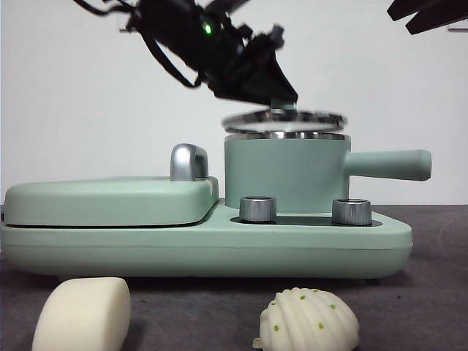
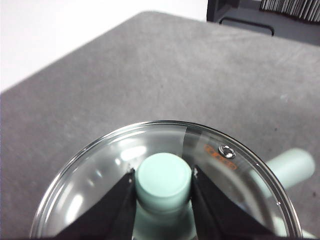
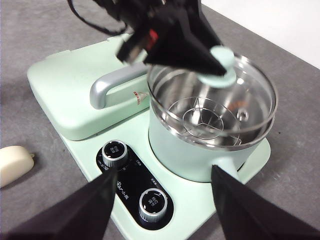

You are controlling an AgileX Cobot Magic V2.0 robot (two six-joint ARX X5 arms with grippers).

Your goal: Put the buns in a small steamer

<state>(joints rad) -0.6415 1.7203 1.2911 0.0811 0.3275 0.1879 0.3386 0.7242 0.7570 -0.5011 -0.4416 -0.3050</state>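
Two buns lie on the table in front of the cooker: a smooth bun at the left and a ridged, green-specked bun at the right. The mint-green small steamer stands on the cooker's right half, its handle pointing right. Its glass lid hovers tilted just above the steel rim. My left gripper is shut on the lid's green knob. In the right wrist view the steamer shows a bare steel rack inside. My right gripper hangs open above the cooker.
The flat lidded griddle section with a steel handle fills the cooker's left half. Two dials sit on the base in front of the pot. The smooth bun also shows beside the base.
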